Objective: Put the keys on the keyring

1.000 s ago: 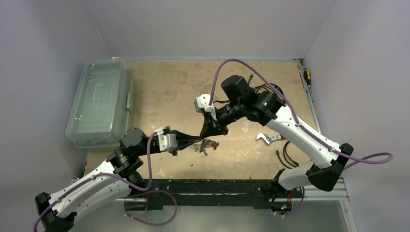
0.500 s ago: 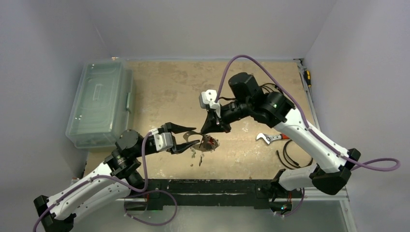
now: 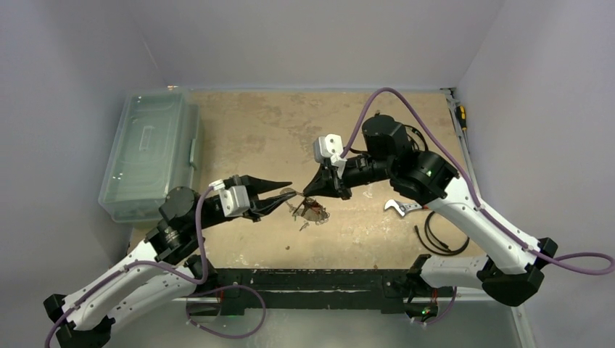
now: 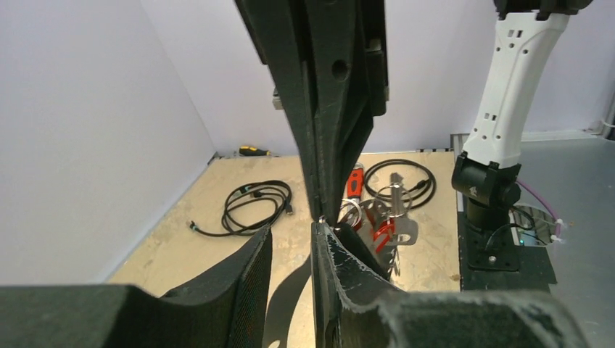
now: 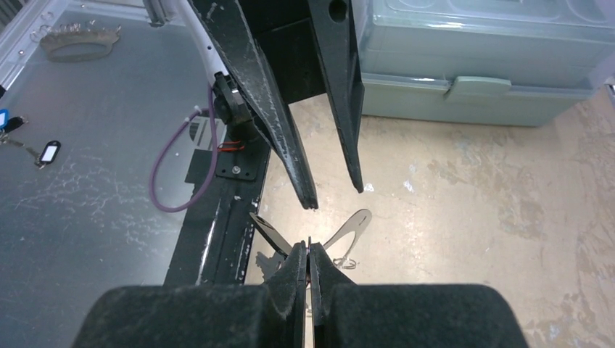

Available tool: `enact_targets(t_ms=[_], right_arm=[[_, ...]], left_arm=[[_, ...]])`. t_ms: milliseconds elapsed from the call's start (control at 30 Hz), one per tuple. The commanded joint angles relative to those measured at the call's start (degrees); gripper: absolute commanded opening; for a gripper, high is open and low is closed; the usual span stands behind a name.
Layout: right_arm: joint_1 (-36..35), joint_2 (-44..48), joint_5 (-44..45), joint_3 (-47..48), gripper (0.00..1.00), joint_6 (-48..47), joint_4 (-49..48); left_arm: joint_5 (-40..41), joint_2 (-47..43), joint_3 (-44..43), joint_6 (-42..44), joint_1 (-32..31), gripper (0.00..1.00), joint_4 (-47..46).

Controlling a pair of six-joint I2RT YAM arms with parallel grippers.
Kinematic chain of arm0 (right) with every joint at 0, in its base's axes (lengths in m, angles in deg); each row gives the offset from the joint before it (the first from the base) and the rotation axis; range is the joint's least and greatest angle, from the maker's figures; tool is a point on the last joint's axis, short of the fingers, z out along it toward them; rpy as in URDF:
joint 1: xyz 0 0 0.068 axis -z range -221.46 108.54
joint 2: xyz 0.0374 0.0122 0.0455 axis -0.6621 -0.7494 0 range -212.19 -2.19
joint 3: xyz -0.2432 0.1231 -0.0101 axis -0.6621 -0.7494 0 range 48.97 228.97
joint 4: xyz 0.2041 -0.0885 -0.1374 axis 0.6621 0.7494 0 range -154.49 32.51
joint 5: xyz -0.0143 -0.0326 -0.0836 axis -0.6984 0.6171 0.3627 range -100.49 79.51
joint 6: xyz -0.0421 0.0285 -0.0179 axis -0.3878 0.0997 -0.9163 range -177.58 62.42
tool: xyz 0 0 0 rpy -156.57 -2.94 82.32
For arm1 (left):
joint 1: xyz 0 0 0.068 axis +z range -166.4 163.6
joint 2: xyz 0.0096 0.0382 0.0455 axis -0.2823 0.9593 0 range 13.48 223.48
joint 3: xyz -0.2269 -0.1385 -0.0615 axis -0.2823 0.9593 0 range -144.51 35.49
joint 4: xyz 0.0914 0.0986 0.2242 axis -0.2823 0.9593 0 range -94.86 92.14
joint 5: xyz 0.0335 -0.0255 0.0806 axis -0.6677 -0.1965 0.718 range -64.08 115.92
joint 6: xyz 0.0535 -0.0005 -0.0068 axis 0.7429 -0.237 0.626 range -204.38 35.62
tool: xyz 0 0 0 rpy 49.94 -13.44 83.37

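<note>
Your left pincer (image 3: 290, 189) is parted above the worktop (image 3: 246, 130), its tips just beside the right pincer (image 3: 308, 193). The right pincer is pinched tight on the thin keyring (image 5: 355, 221), and the keys (image 3: 313, 212), red-headed, bunch just beneath it.

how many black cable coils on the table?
2. One coil lies toward the back right corner, the other beside the wrench at front right; more may be hidden.

We see the left end effector (image 4: 290, 243) parted at the bottom, the right end effector (image 4: 320, 208) pinched shut just above it, red-headed keys (image 4: 378, 230) beside its tip, cables (image 4: 254, 191) on the tabletop (image 4: 181, 243).
</note>
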Motion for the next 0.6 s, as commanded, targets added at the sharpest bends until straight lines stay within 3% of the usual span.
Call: enact_targets(t_ms=[0,367,567], right_arm=[[-0.01,1.22,0.46,0.11,0.0,1.49,-6.46],[-0.05,1.8,0.36,-0.27,0.0,1.97,-8.64],[-0.05,1.69,-0.79,-0.47,0.0,2.0,-8.77]], left_arm=[[-4.75,1.89,-3.66,0.0,0.03,0.23,1.57],[-8.18,5.13,-6.42,4.75,0.0,0.24,6.57],[-7.15,5.46,-6.29,4.75,-0.03,0.17,5.66]])
